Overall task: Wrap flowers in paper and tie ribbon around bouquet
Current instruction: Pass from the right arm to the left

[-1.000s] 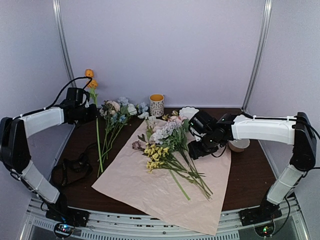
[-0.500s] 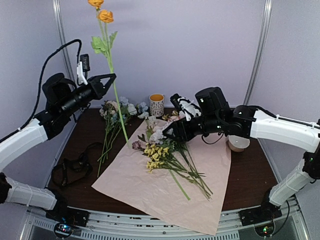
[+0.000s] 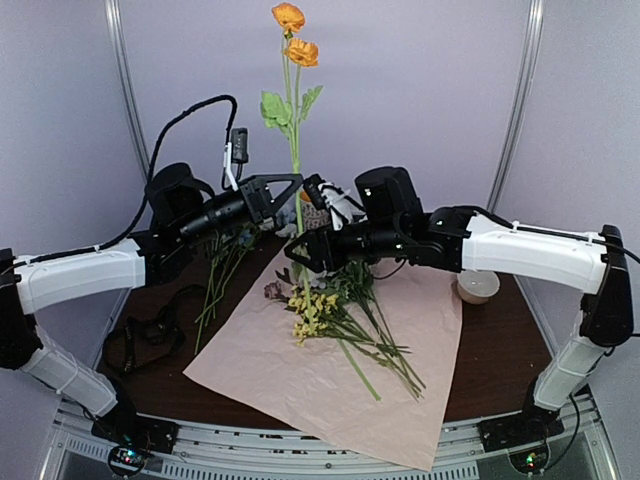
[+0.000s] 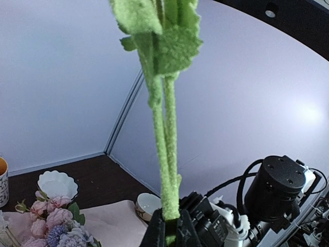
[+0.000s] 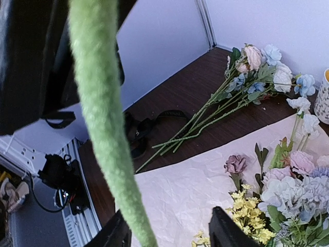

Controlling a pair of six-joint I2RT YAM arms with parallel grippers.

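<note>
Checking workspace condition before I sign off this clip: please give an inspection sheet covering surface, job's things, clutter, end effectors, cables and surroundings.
Surface: dark brown table, no spills seen.
Job's things: pink paper lying flat, a bunch of flowers lying on it; loose stems on the table beside it; black ribbon crumpled at the left; nothing wrapped yet.
Clutter: white bowl; scalloped white bowl.
End effectors: left end effector shut on an orange-flowered stem, held upright; right end effector open, fingers either side of that stem.
Cables: black cable arching above the left arm.
Surroundings: pale walls, metal post; dark panel overhead.
</note>
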